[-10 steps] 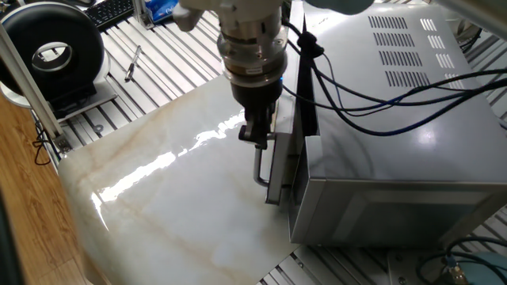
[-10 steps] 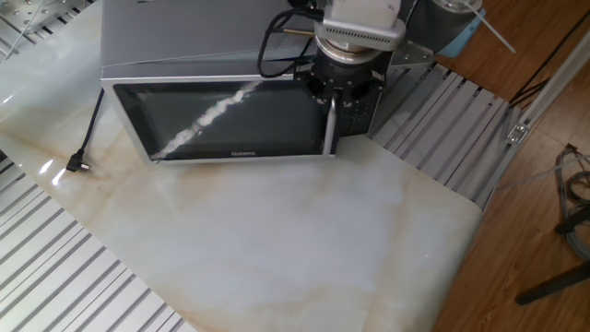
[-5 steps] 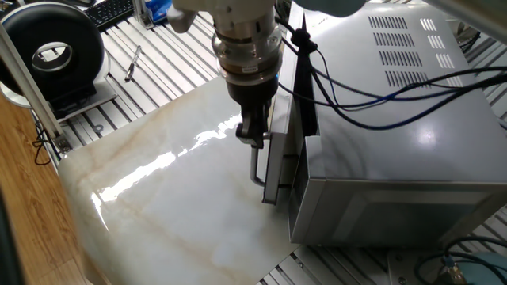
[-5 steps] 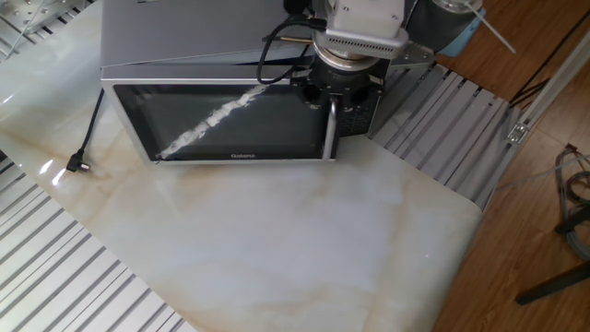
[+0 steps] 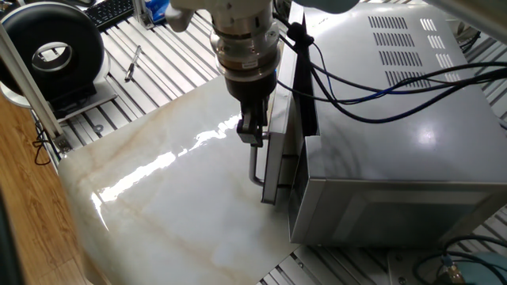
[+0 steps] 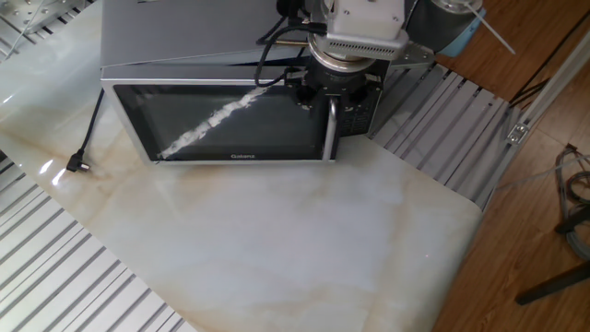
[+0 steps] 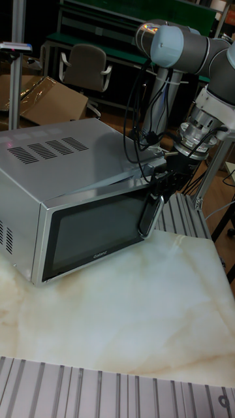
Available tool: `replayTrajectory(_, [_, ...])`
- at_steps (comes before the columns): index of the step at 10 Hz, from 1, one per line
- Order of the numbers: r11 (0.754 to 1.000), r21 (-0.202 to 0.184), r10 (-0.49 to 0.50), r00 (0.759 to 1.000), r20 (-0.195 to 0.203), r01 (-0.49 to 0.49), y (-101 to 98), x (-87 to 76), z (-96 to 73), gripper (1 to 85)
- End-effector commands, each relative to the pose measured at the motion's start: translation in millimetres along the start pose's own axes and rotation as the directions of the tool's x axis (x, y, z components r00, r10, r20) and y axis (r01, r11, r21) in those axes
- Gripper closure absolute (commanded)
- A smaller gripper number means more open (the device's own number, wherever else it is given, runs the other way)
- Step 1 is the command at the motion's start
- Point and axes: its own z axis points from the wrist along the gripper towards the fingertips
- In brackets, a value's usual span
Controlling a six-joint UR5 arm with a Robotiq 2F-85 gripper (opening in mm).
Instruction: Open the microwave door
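The silver-grey microwave point(image 5: 396, 119) point(image 6: 184, 37) point(image 7: 59, 157) stands on the marble table. Its door point(image 6: 221, 120) point(image 7: 91, 232), with dark glass, stands slightly ajar; in one fixed view it shows edge-on point(image 5: 273, 170) with a narrow gap at the handle side. My gripper point(image 5: 252, 131) point(image 6: 330, 97) point(image 7: 164, 186) comes down from above and is shut on the upper part of the curved silver handle point(image 5: 253, 170) point(image 6: 330, 129) point(image 7: 149, 219).
A black ring-shaped device point(image 5: 54, 54) stands off the table's far corner, near a keyboard point(image 5: 111, 12). The arm's cables point(image 5: 380, 87) drape over the microwave top. A black plug and cord point(image 6: 78, 166) lie beside the microwave. White marble tabletop point(image 6: 277, 240) stretches out before the door.
The gripper has pulled the handle a little away from the microwave body, and the door's handle edge has swung out slightly with it.
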Motion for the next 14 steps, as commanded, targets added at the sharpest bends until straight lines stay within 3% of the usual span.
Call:
replayTrajectory(1, [0.998, -0.036, 0.047, 0.999, 0.002, -0.047, 9.1, -2.2, -1.3, 48.3])
replayTrajectory(4, [0.991, -0.061, 0.118, 0.993, -0.013, -0.118, 24.8, 6.4, -7.4, 48.7])
replayTrajectory(9, [0.984, -0.123, 0.128, 0.992, 0.004, -0.127, 49.4, 5.2, -11.2, 36.0])
replayTrajectory(11, [0.983, -0.135, 0.131, 0.991, 0.011, -0.128, 47.1, 2.5, -14.3, 36.0])
replayTrajectory(14, [0.989, -0.118, 0.092, 0.996, -0.013, -0.093, 23.2, 16.0, -32.1, 36.0])
